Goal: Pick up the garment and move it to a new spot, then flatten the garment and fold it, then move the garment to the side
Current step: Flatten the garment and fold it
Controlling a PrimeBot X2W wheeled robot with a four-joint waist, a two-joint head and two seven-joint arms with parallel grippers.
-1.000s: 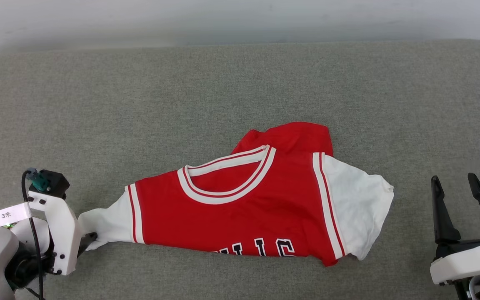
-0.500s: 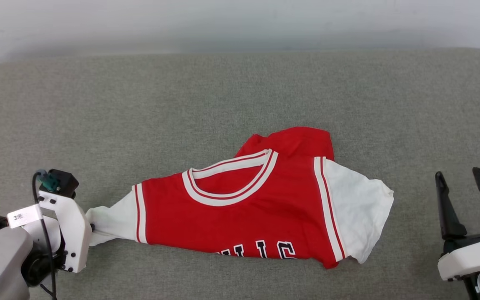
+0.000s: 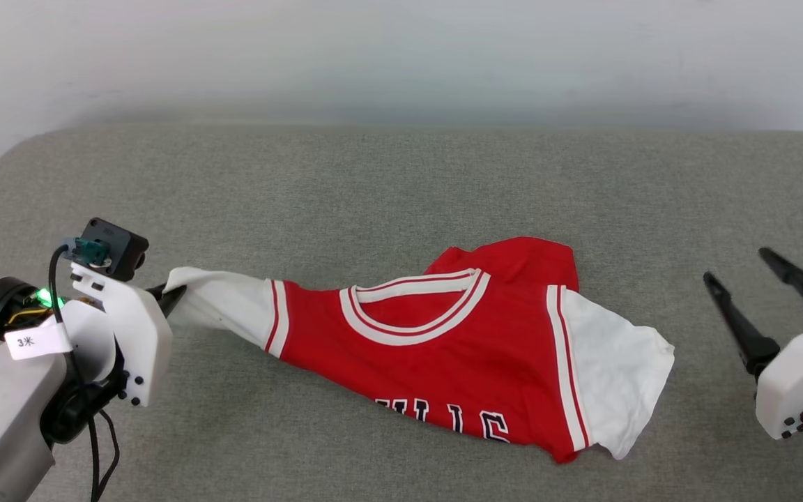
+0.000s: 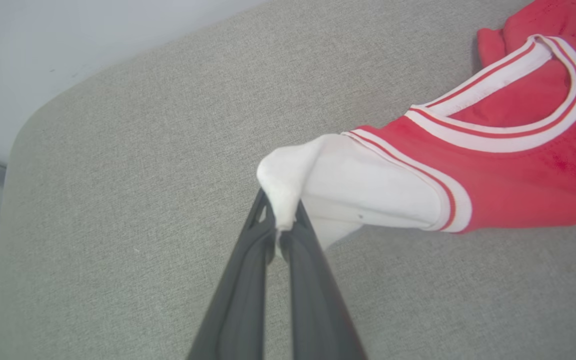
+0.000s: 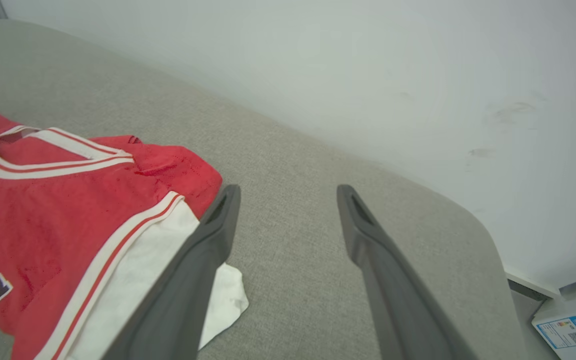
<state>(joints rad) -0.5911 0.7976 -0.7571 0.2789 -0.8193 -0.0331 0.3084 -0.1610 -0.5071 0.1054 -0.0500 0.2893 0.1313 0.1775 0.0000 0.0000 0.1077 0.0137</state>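
The right gripper (image 5: 288, 190) gapes wide — the garment (image 5: 43, 210) lies just beside.

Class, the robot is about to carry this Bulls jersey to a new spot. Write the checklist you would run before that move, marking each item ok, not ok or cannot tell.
1. Grip: left gripper shut on the white sleeve of the jersey: ok.
2. Hold firm enough: only the sleeve's end is pinched: cannot tell.
3. right gripper open, beside the jersey and holding nothing: ok.
4. Jersey flat: red cloth bunched behind the collar, lettering partly tucked under: not ok.
5. Room for a new spot: bare grey cushion beyond the jersey: ok.
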